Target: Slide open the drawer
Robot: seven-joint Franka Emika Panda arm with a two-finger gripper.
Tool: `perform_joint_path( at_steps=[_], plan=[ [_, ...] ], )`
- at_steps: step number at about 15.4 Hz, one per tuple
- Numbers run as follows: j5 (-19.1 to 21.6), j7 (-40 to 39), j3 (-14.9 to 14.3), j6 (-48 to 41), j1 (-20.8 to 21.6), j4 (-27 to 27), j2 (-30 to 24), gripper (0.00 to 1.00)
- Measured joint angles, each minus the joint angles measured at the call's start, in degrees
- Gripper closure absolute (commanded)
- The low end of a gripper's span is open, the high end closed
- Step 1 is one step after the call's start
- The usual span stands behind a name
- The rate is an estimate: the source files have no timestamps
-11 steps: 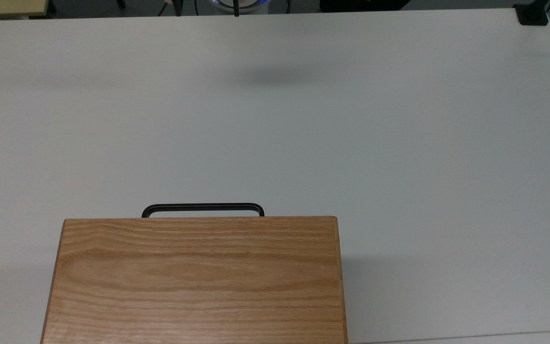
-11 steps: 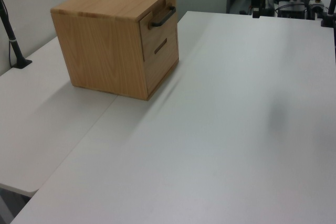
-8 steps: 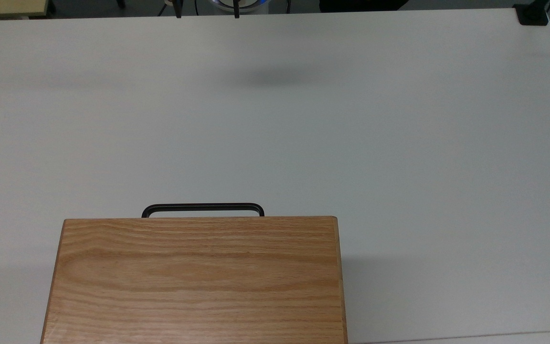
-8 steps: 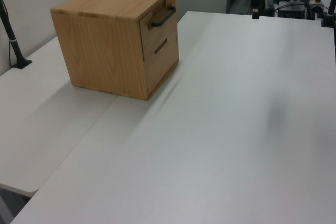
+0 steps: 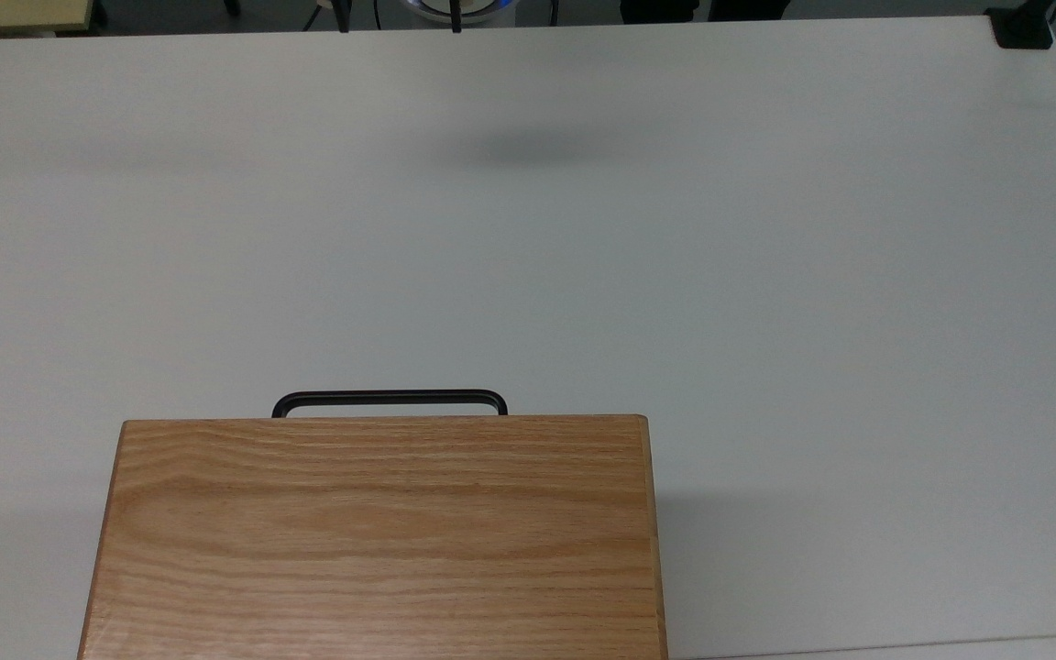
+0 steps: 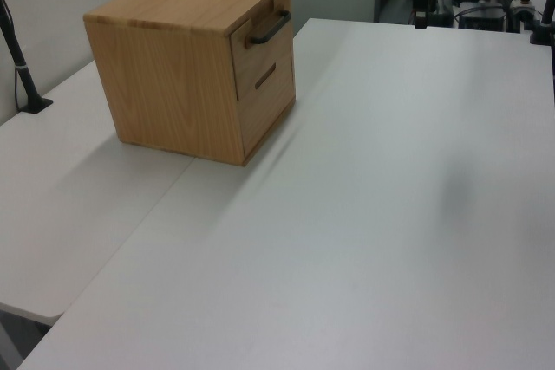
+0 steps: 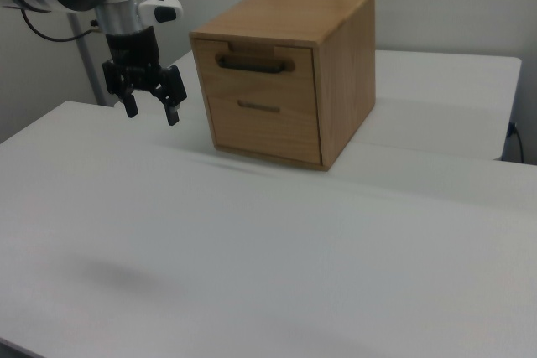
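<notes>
big plain white tabletop [image 5: 766,275], matte, nothing lying loose on it, with a soft blurry shadow near the far edge in the top view. in the left view a seam runs where a second white slab butts against it, and the oak cabinet [image 6: 165,84] sits right by that seam. the drawer [image 7: 252,71] is the upper one of two fronts, fully pushed in, flush with the cabinet face; its black bar handle [image 5: 389,397] pokes out past the cabinet top in the top view. a lower front [image 7: 262,127] with a small slot pull sits under it.

the hand [image 7: 151,111] hangs above the tabletop on the right view's left, fingers spread apart with nothing between them, well apart from the handle. room-wise: pale grey partition walls, a black clamp post [image 6: 22,62] at the left view's left, dark gear past the far edge.
</notes>
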Motion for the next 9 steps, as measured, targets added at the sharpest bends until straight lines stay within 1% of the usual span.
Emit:
perform_joint_path(
  at_steps=[3, 6, 9],
  plan=[
    [0.0, 2.0, 0.0, 0.0, 0.0, 0.3, 0.0, 0.00],
    [0.0, 8.9, 0.0, 0.0, 0.0, 0.7, 0.1, 0.00],
    [0.0, 18.1, 0.0, 0.0, 0.0, 1.0, 0.1, 0.00]
  ],
)
